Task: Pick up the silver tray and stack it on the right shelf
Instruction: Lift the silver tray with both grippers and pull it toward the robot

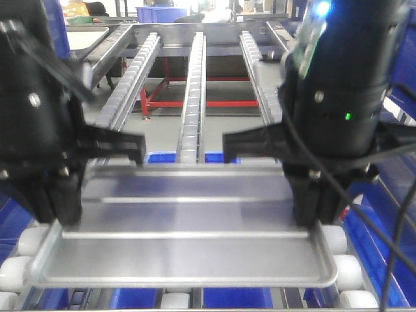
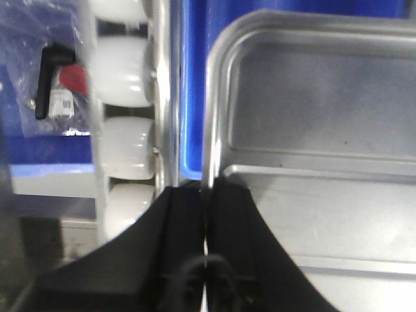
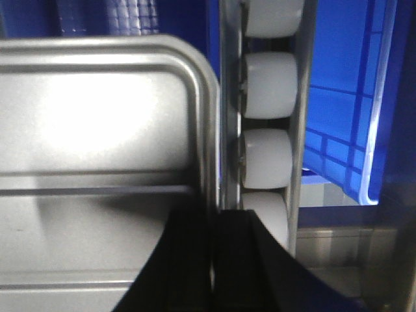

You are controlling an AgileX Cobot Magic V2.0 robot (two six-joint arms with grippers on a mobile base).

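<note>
The silver tray point(image 1: 188, 221) lies level and crosswise between the 2 arms, showing the 2 ridges along its base. The left gripper point(image 1: 62, 205) has its jaws closed on the tray's left rim. In the left wrist view the 2 black fingers point(image 2: 179, 221) pinch the rim with almost no gap. The right gripper point(image 1: 318, 208) grips the right rim the same way. White rollers point(image 1: 335, 260) flank the tray's near corners. I cannot tell whether it rests on them. Beyond its far edge runs the shelf point(image 1: 193, 97), with 3 pale roller tracks between steel rails. Blue bins point(image 1: 162, 158) sit underneath.
</note>
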